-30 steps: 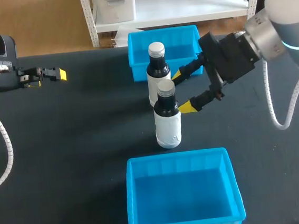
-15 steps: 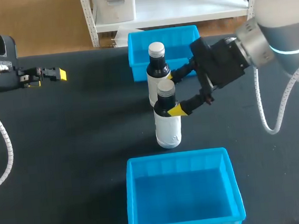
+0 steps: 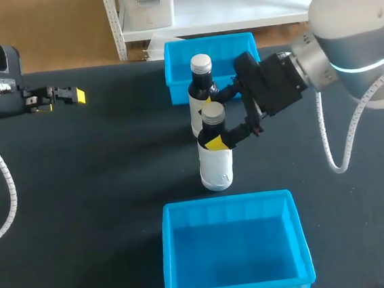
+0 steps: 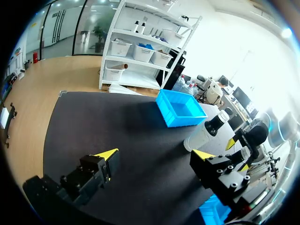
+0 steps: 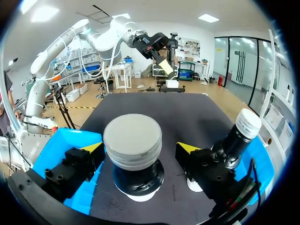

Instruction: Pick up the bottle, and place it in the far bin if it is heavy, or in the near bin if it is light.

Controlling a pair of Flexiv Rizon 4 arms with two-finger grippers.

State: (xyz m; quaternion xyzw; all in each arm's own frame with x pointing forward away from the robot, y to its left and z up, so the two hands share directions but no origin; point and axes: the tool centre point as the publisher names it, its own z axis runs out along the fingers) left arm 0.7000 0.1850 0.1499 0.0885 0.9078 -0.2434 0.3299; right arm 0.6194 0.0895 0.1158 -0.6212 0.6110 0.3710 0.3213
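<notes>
So my right arm is coming in from the right side, bent low over the middle of the table (image 3: 99, 166). The right gripper (image 3: 210, 124) is sitting level with the neck of the near bottle (image 3: 216, 165), fingers spread wide, one yellow tip on each side of the cap. From the wrist cam they're not quite touching it.

The left gripper (image 3: 75, 95) is hanging well off to the left, above the table, fingers wide apart and holding nothing.

Both bottles are dark glass with a grey cap and a white label; I can't read any print on them. The far bottle (image 3: 201, 82) is standing just behind the near one, right in front of the far bin (image 3: 176, 53). The near bin (image 3: 228, 205) is sitting at the front edge. The table top is plain black.
</notes>
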